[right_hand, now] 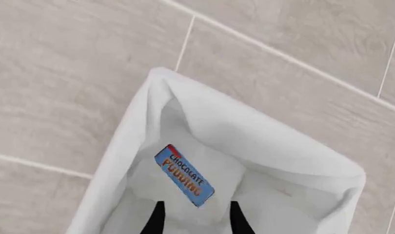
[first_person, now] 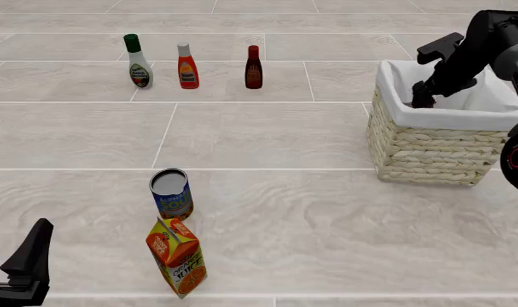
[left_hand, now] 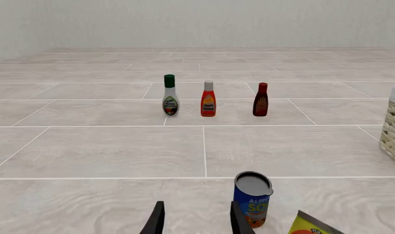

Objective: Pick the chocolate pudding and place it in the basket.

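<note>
The chocolate pudding (right_hand: 184,176), a small box with a blue top, lies on the white cloth inside the basket (right_hand: 126,146) in the right wrist view. My right gripper (right_hand: 196,222) hangs just above it, open, and its fingers do not touch the box. In the front view the right gripper (first_person: 422,96) reaches down into the wicker basket (first_person: 430,153) at the right, and the pudding is hidden there. My left gripper (first_person: 10,256) is open and empty at the near left; it also shows in the left wrist view (left_hand: 196,222).
A blue-labelled can (first_person: 171,194) and an orange juice carton (first_person: 178,256) stand near the front left. Three bottles, green-capped (first_person: 139,61), red (first_person: 187,66) and dark brown (first_person: 254,67), stand in a row at the back.
</note>
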